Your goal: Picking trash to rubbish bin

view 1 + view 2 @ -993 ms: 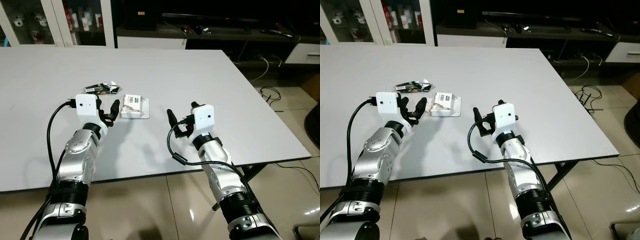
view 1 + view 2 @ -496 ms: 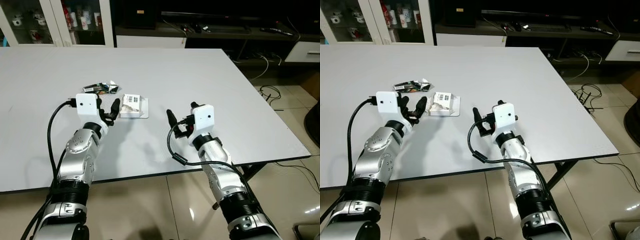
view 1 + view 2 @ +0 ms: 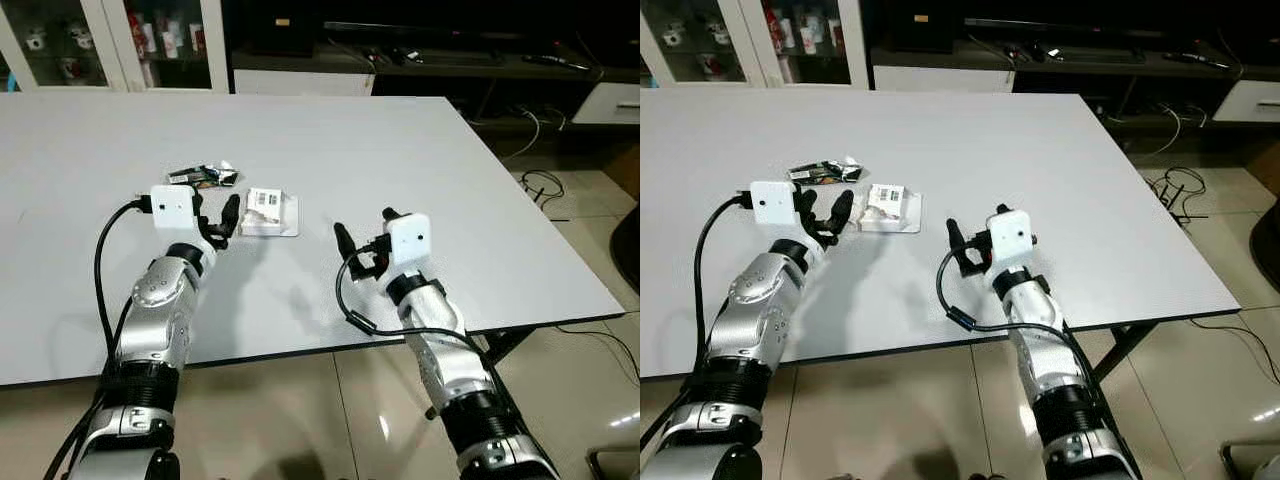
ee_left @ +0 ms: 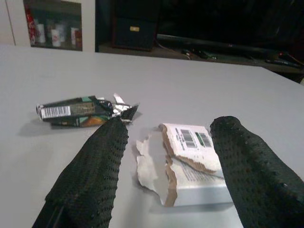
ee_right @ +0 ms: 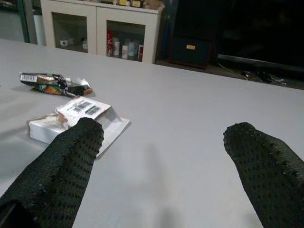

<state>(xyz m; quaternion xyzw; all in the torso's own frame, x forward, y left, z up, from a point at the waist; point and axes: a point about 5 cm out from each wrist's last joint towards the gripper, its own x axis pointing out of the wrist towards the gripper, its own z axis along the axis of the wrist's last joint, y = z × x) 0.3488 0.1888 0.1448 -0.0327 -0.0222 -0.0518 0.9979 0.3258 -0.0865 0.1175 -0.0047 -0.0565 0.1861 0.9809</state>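
Reaching over a white table (image 3: 400,150) toward two pieces of trash. Left gripper (image 3: 213,212) hovering just beside a torn white cardboard box (image 3: 268,212), fingers (image 4: 95,171) spread wide apart and holding nothing, the box lying just ahead of the gap between the fingertips in the left wrist view (image 4: 192,164). Box lying flat on the tabletop with its lid ripped open and a barcode label facing up. Crumpled dark snack wrapper (image 3: 203,177) resting on the table just beyond the left gripper, near the box but not touching it, a barcode showing at one end in the left wrist view (image 4: 80,111). Right gripper (image 3: 362,240) hanging above the table well to the right of the box, fingers (image 5: 61,171) likewise parted and empty, pointing forward over bare table. Both silver arms extending forward over the near edge of the table, black cables looping from each wrist. Standing beyond the far edge, a white cabinet with glass doors (image 3: 110,40) and a dark low shelf unit (image 3: 430,60). Lying on the tiled floor to the right, loose cables (image 3: 540,185).
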